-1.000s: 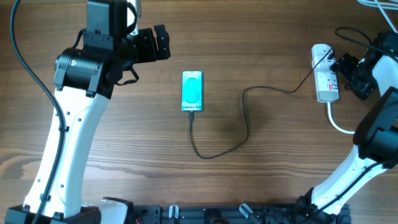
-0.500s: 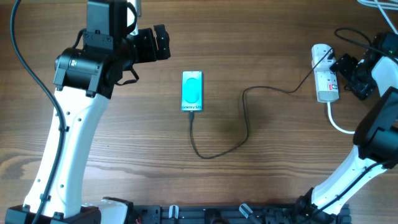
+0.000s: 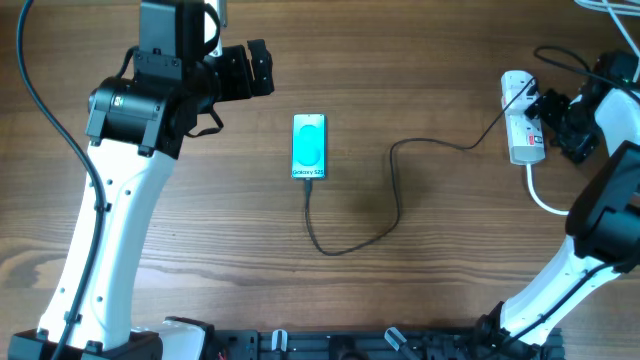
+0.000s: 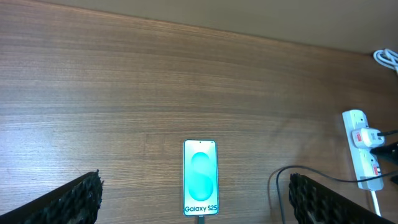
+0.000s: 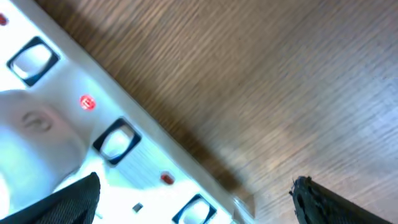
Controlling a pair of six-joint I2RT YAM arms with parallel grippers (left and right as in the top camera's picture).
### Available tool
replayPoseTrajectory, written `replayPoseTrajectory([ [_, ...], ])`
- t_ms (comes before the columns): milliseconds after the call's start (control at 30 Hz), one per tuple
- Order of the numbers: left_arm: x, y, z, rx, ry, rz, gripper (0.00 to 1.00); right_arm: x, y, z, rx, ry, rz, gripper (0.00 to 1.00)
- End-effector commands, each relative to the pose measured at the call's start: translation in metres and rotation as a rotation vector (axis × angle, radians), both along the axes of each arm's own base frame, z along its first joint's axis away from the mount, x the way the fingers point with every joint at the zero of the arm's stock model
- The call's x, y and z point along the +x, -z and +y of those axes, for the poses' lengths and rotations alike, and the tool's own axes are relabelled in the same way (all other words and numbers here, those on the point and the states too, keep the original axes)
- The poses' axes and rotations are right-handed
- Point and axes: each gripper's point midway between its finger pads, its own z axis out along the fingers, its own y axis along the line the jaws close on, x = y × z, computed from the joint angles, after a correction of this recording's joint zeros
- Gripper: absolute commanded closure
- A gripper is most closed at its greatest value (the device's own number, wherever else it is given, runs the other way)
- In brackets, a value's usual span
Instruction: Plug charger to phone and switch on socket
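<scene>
Left arm (image 3: 120, 200) reaches far-left; left gripper (image 3: 265, 68) fully spread, empty, aimed right toward phone (image 3: 309, 147) at centre. Right arm (image 3: 600, 220) folded far-right; right gripper (image 3: 560, 127) fully spread, empty, just beside socket (image 3: 521, 125). Charger (image 3: 395, 190) runs from phone to socket.

Table (image 3: 440, 270): brown wood-grain top, with the grain running left to right in the overhead view and darker wavy streaks toward the near left corner. The finish is matte and carries soft shadows. In the left wrist view the table's far edge slants across the top, with a plain grey-tan surface (image 4: 280, 18) beyond it. Thin white cords (image 4: 388, 59) lie looped at the far right corner.
</scene>
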Motion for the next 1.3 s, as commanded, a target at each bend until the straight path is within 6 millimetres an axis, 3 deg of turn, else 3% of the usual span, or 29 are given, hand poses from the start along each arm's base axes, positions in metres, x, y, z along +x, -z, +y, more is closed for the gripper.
replayPoseTrajectory([
  [0, 0.001, 0.005, 0.002, 0.006, -0.009, 0.010, 0.00, -0.004, -0.070, -0.012, -0.093, 0.079, -0.106, 0.00],
  [167, 0.001, 0.005, 0.002, 0.006, -0.009, 0.010, 0.00, -0.017, -0.127, -0.007, -0.127, 0.086, -0.188, 0.00],
  [300, 0.001, 0.005, 0.002, 0.006, -0.009, 0.010, 0.00, -0.046, -0.175, 0.009, -0.110, 0.157, -0.245, 0.00],
  [500, 0.001, 0.005, 0.002, 0.006, -0.009, 0.010, 0.00, -0.081, -0.232, 0.052, -0.163, 0.035, -0.354, 0.00],
  [633, 0.001, 0.005, 0.002, 0.006, -0.009, 0.010, 0.00, -0.098, -0.252, 0.094, -0.173, -0.073, -0.440, 0.00],
  [800, 0.001, 0.005, 0.002, 0.006, -0.009, 0.010, 0.00, -0.135, -0.261, 0.157, -0.172, -0.268, -0.569, 0.00],
  [933, 0.001, 0.005, 0.002, 0.006, -0.009, 0.010, 0.00, -0.169, -0.259, 0.186, -0.142, -0.347, -0.673, 0.00],
  [1067, 0.001, 0.005, 0.002, 0.006, -0.009, 0.010, 0.00, -0.198, -0.248, 0.191, -0.077, -0.289, -0.708, 0.00],
  [1267, 0.001, 0.005, 0.002, 0.006, -0.009, 0.010, 0.00, -0.232, -0.215, 0.189, 0.023, -0.141, -0.566, 0.00],
])
